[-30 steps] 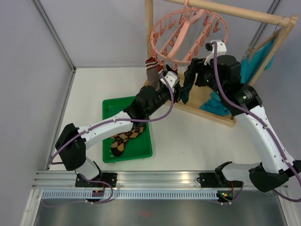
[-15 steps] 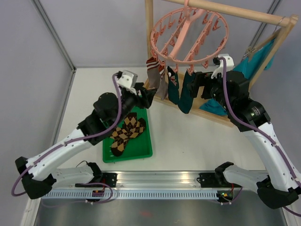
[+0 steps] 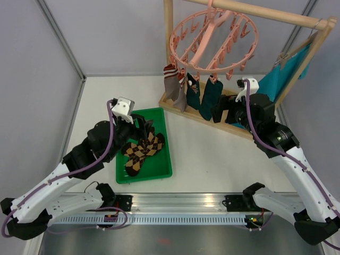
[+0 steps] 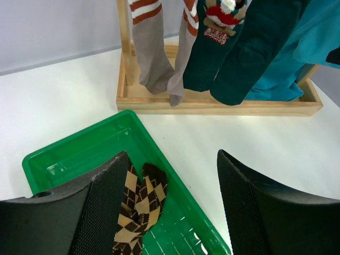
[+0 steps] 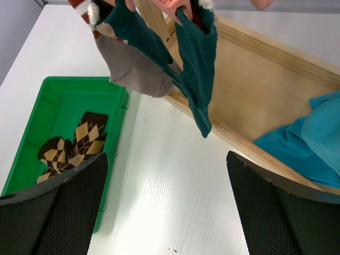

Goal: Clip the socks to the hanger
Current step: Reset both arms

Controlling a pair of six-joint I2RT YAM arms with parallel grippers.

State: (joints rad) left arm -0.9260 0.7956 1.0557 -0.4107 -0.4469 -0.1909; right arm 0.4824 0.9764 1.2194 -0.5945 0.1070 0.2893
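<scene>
The white bench (image 3: 212, 154), boxed in by pale walls, carries a green tray (image 3: 156, 170) and a wooden frame (image 3: 169, 32), and the pink hanger (image 3: 178, 50) hangs from the frame's rail. Two grey striped socks (image 3: 171, 85) and two dark teal socks (image 3: 204, 95) dangle from its pegs. The argyle socks (image 3: 141, 154) lie overlapped in the tray.

Both claws are released and empty. The left claw (image 4: 171, 154) hovers high above the argyle pair. The right claw (image 5: 167, 155) faces the hanging teal socks, near them but not touching.

From where I stand, the tray looks like the trouble spot. The two argyle socks lie across each other, so a pinch may lift both at once, or catch only a loose fold that slips free on the way up.

The hanger swings freely from its hook. A nudge from either arm could set it rocking, which would make the small pegs hard to reach and might shake the clipped socks.

The right claw sits close enough to snag a teal sock when it moves, and the teal cloth (image 3: 284, 74) hangs close to that arm.
</scene>
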